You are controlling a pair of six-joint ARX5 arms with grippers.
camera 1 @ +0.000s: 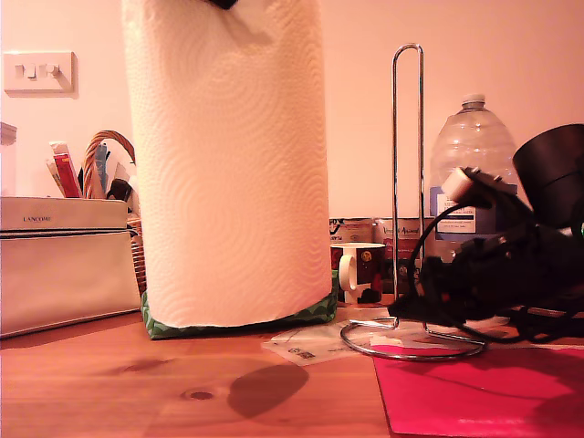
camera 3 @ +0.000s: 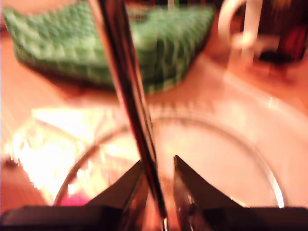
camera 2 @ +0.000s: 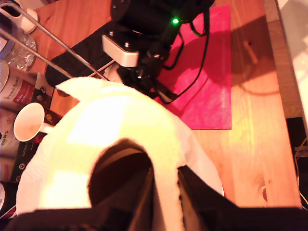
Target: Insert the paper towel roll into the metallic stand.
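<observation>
The paper towel roll [camera 1: 228,164] is held upright in the air at the exterior view's centre-left, big and white with an embossed swirl. My first gripper [camera 2: 166,183] is shut on its top rim [camera 2: 110,120], one finger inside the core and one outside. An oval shadow lies on the wood under the roll. The metallic stand [camera 1: 394,182] stands to the roll's right in the exterior view, a tall chrome loop on a ring base. My second gripper [camera 1: 406,301] is shut on the loop low down, and the rod [camera 3: 130,86] runs between its fingers [camera 3: 158,163].
A green pouch [camera 1: 315,313] lies behind the roll's lower edge, with a mug [camera 1: 360,269], jars and a water bottle [camera 1: 470,155] further back. A pink mat [camera 1: 474,392] lies under the second arm. A white box [camera 1: 64,265] and wicker basket [camera 1: 105,155] are at the exterior view's left.
</observation>
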